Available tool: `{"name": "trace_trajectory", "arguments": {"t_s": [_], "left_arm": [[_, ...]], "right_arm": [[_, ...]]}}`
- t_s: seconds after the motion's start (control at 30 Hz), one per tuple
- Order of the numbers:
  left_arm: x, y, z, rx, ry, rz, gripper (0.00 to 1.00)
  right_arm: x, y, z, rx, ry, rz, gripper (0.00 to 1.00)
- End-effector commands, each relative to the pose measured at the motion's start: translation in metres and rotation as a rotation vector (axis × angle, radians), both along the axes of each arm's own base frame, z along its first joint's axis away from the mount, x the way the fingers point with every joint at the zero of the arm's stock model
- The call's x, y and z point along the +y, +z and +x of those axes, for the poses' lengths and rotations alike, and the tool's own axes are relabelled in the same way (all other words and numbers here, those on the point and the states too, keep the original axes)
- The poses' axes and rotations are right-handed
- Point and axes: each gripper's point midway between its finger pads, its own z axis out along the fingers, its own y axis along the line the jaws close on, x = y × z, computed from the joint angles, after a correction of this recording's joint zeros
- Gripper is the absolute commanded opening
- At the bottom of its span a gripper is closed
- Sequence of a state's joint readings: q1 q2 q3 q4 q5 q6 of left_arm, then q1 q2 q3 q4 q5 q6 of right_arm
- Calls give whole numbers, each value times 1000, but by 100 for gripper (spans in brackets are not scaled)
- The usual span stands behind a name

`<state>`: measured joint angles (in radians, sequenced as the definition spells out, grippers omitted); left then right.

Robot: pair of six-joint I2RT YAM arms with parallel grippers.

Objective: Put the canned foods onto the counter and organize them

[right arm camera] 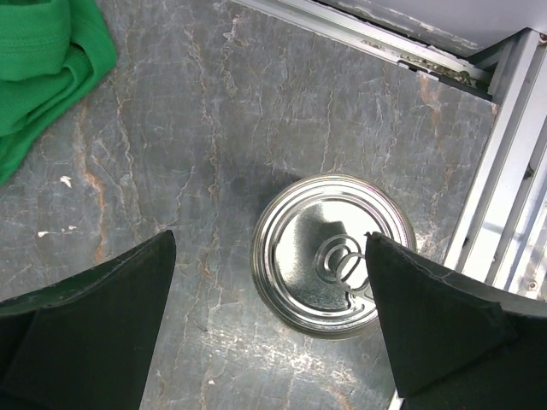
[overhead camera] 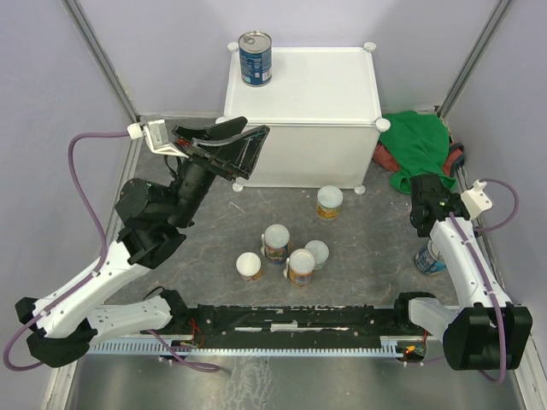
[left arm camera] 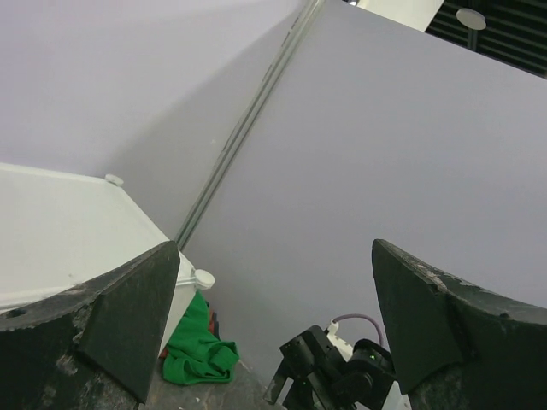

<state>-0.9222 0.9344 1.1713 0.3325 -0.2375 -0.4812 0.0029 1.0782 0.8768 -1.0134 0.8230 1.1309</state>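
A dark blue can point(overhead camera: 255, 58) with a silver pull-tab top stands on the far left corner of the white counter point(overhead camera: 325, 85). Several yellow-labelled cans with pale lids stand on the floor: one point(overhead camera: 330, 202) near the counter's front, others point(overhead camera: 276, 243) point(overhead camera: 301, 266) point(overhead camera: 249, 266) in a cluster. A second blue can point(overhead camera: 430, 256) stands at the right; its silver top point(right arm camera: 329, 252) lies below my right gripper point(right arm camera: 269, 295), which is open above it. My left gripper point(overhead camera: 244, 158) is open and empty, raised at the counter's front left; the counter top point(left arm camera: 60, 231) shows in its view.
A green cloth point(overhead camera: 417, 149) lies bunched right of the counter, also in the left wrist view point(left arm camera: 195, 350) and right wrist view point(right arm camera: 43, 60). Metal frame rails point(right arm camera: 504, 179) run close to the right of the blue can. Grey walls enclose the cell.
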Motion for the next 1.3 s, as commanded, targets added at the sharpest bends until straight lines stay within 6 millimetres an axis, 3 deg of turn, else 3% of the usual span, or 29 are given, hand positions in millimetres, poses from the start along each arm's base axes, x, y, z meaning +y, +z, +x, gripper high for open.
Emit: {"name": "trace_trajectory", "arguments": {"t_s": [0.0,0.3,0.6,0.73,0.97,1.27], "left_arm": [[6,15,2,-57,51,-7,99],[0,31,-26,-125,-91,-47,99],[28,40,-45,-165,-91,-129,99],[33,23,-30,-134,-3,-104,99],[4,-18,10,-43,95,67,99],[-16,-52,35,37,139,203,99]], "right_arm": [[-7,-2,1,-8,-15,-34,99],[-6,5,9,-28,-9,-28,99],[-8,2,9,-9,-10,-41,99],[-11,3,11,-11,-10,-52,99],[-12,1,9,29,-25,-44,99],[-20,11,-3,42,-66,-64,99]]}}
